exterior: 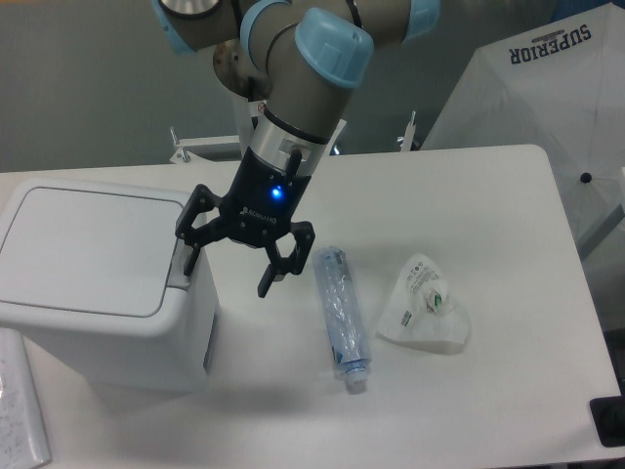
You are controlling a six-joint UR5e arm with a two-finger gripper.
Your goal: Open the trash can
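Note:
The trash can (pixel 93 278) is a big white boxy bin at the left of the table, its flat lid down. A grey push tab (pixel 181 264) sits at the lid's right edge. My gripper (pixel 228 266) hangs open just right of the bin, tilted down-left. Its left fingertip (pixel 188 256) is right over the grey tab; whether it touches cannot be told. Its right fingertip (pixel 266 285) is off the bin, above the table. Nothing is between the fingers.
A crushed clear plastic bottle (pixel 341 315) lies right of the gripper. A crumpled white bag (pixel 422 305) lies farther right. A white sheet (pixel 21 410) pokes out at the bottom left. A white umbrella (pixel 547 107) stands beyond the table's right edge.

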